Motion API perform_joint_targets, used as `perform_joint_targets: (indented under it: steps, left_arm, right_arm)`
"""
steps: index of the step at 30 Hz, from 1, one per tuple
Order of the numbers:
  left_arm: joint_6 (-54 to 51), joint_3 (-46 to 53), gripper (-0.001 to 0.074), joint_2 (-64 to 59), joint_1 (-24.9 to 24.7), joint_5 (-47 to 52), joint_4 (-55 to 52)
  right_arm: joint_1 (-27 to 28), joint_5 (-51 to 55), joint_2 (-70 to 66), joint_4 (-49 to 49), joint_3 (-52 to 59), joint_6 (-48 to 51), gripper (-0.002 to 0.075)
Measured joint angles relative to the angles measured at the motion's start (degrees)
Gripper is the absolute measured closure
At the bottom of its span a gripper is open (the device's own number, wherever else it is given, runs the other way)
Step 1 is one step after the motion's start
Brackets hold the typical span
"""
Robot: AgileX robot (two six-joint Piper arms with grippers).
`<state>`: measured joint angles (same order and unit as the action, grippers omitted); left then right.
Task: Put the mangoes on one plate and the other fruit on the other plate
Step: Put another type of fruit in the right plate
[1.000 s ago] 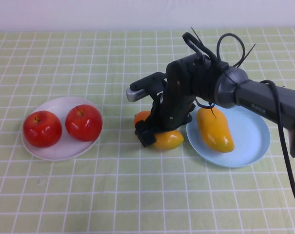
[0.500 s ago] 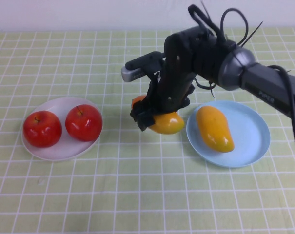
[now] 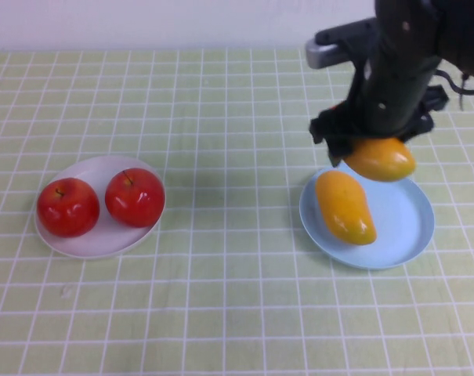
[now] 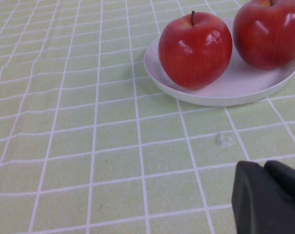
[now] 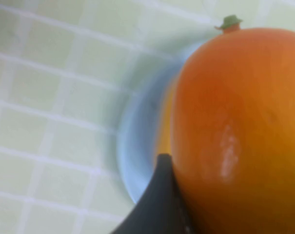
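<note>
The tablecloth [image 3: 221, 258] is pale green with a white grid. Two glossy red apples [image 3: 68, 207] [image 3: 135, 197] sit on the white plate [image 3: 99, 241]. Between the black jaws of the right gripper [image 3: 360, 149] is a yellow-orange mango [image 3: 380, 159] (green stem nub); below them, the other mango [image 3: 344, 207] on the light blue plate [image 3: 401, 227].

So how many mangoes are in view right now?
2. One mango lies on the light blue plate; the other mango is held in the right gripper above that plate's far edge. None seem hidden.

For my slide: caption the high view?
Right pincer carries a mango above the blue plate; left pincer unseen.
</note>
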<state>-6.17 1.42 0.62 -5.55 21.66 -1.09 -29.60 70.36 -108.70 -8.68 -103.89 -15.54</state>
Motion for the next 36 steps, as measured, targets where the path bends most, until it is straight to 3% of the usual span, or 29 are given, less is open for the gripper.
perform_joint_targets:
  steps: [10,14,21,29,33,35,36]
  left_arm:
    - [0.00,0.00,0.0731,0.00,0.00,0.00,0.00]
    - [0.00,0.00,0.0731,0.00,0.00,0.00,0.00]
    - [0.00,0.00,0.0731,0.00,0.00,0.00,0.00]
    - [0.00,0.00,0.0731,0.00,0.00,0.00,0.00]
    - [0.00,0.00,0.0731,0.00,0.00,0.00,0.00]
    - [0.00,0.00,0.0731,0.00,0.00,0.00,0.00]
    - [0.00,0.00,0.0731,0.00,0.00,0.00,0.00]
  right_arm:
    - [7.08,-12.35,7.15,2.65,22.82,-4.75,0.0157]
    - [7.24,-17.19,5.57,3.33,23.93,-4.87,0.0156]
    - [7.65,-20.48,1.68,3.61,24.02,-4.87,0.0069]
    - [7.74,-19.89,2.21,2.81,24.07,-4.87,0.0067]
    - [7.74,-16.26,6.11,3.18,24.15,-4.87,0.0172]
    - [7.74,-13.00,9.19,3.49,24.15,-4.87,0.0288]
    - [7.74,-11.32,11.45,3.92,24.15,-4.13,0.0390]
